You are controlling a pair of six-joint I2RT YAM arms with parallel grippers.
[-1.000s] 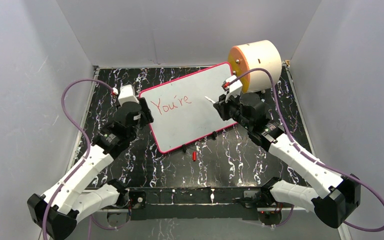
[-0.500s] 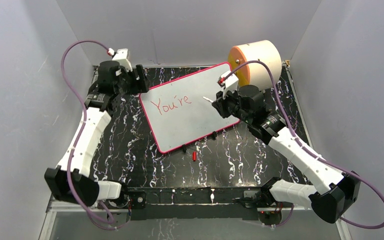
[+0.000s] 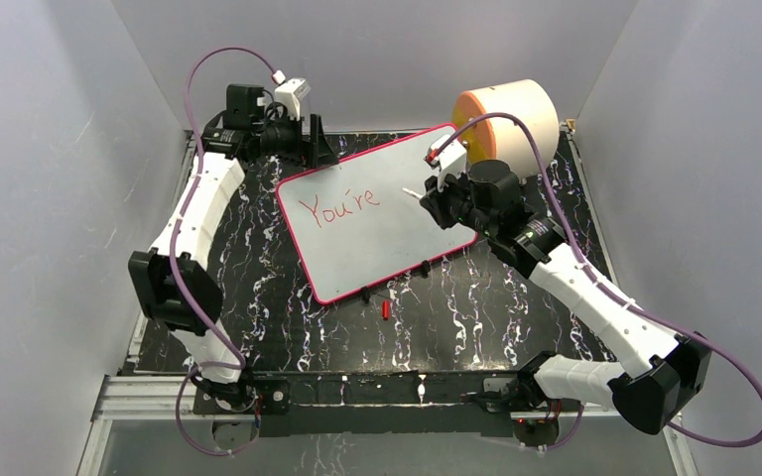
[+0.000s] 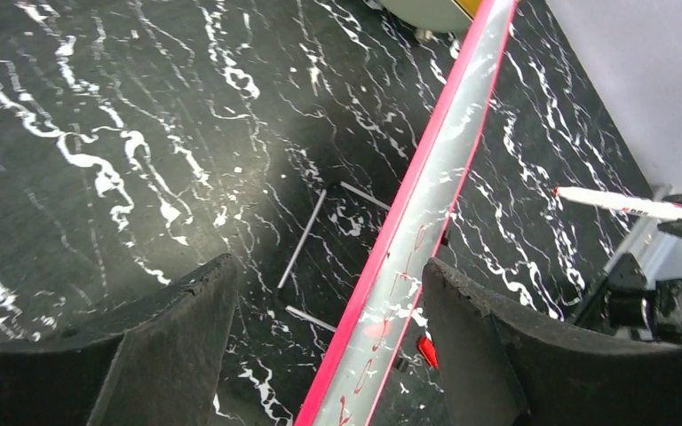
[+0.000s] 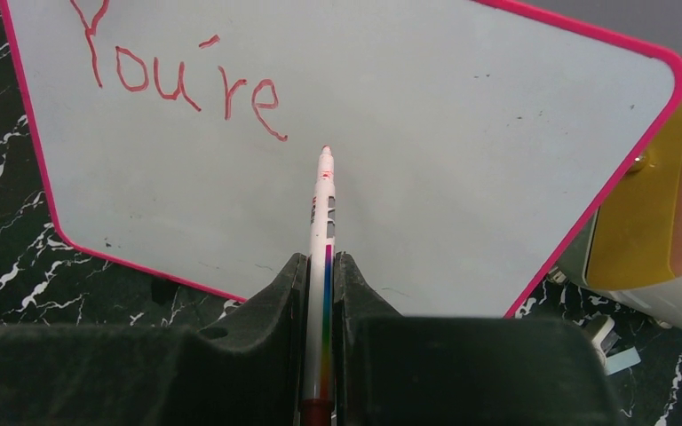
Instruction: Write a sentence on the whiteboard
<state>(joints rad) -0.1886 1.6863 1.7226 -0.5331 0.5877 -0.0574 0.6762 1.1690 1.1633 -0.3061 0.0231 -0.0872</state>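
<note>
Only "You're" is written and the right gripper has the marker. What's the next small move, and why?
Probably close the left gripper on the whiteboard frame: its open fingers straddle that edge without gripping. The right gripper holds the marker aimed just past the unfinished sentence, so steadying first seems wise.

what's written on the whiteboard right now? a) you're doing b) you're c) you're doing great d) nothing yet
b, the sentence on the whiteboard stops at "You're", and the marker points at bare board after it
</note>
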